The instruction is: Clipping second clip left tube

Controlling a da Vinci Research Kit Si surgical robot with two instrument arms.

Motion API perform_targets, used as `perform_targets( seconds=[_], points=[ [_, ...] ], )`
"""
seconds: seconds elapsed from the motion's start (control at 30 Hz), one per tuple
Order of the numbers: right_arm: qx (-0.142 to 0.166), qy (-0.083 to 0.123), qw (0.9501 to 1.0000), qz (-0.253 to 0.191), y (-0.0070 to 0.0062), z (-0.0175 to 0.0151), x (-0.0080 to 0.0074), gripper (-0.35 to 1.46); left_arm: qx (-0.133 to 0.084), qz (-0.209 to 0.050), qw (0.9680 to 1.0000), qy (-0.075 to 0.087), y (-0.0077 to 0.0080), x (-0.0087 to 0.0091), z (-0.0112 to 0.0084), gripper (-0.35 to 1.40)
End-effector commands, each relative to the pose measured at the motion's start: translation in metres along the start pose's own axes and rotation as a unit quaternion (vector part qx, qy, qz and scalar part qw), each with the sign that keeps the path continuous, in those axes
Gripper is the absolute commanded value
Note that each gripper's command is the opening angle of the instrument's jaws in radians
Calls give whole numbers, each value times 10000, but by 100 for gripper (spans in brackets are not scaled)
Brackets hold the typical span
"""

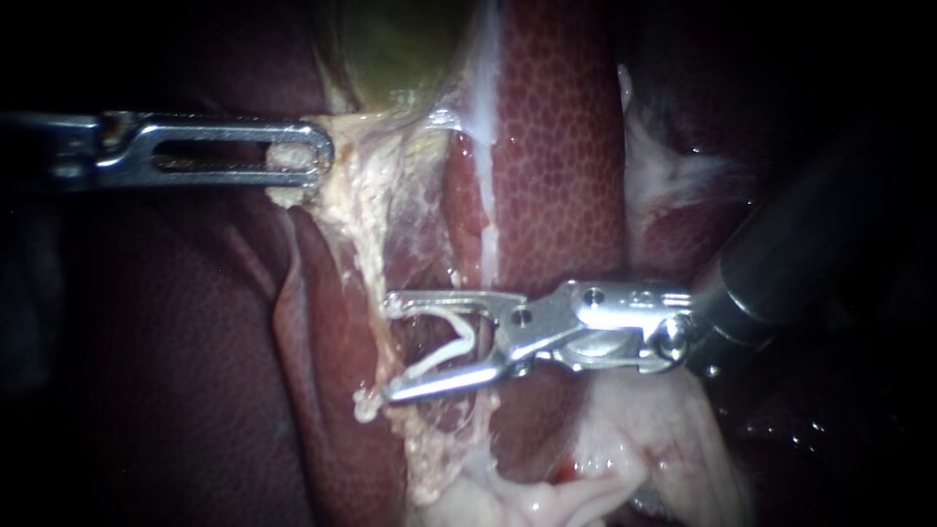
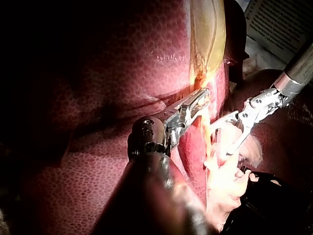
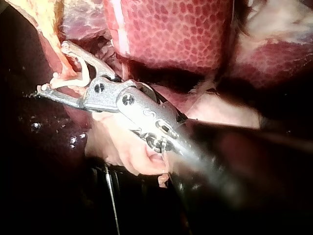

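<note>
My left instrument (image 1: 314,152) comes in from the left, its slotted jaws shut on pale tissue (image 1: 285,156) just below the yellow-green gallbladder (image 1: 400,44), holding it taut. From there a pale tube (image 1: 363,244) runs down beside the liver (image 1: 556,146). My right instrument (image 1: 390,349) reaches in from the right with its jaws wide apart, holding a white clip (image 1: 434,364) by its two legs. The jaw tips sit at the tube, one on each side of a stretch of it. The left wrist view shows both instruments (image 2: 195,103) (image 2: 221,138) at that strand; the right wrist view shows the clip (image 3: 73,81).
Pale fatty tissue (image 1: 625,459) lies under and behind my right instrument's shaft. Dark liver (image 1: 176,371) fills the left side. A printed sheet (image 2: 283,24) lies beyond the organ.
</note>
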Motion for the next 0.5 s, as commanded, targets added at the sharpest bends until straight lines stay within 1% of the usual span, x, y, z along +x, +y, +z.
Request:
perform_targets(
  seconds=[0.03,0.2,0.3,0.5],
  points=[
    [1,-2,10000,0,0,1,-1,60,-1,-1,10000,0,0,0,0,-35],
    [70,-3,10000,67,2,7,-6,60,-3,-1,10000,-1,0,0,0,-35],
    [140,-9,9999,99,2,14,-12,60,-3,-1,10000,-1,0,0,1,-35],
    [393,-74,9989,236,0,28,-25,60,-2,-1,10000,-1,0,0,1,-35]
  ],
)
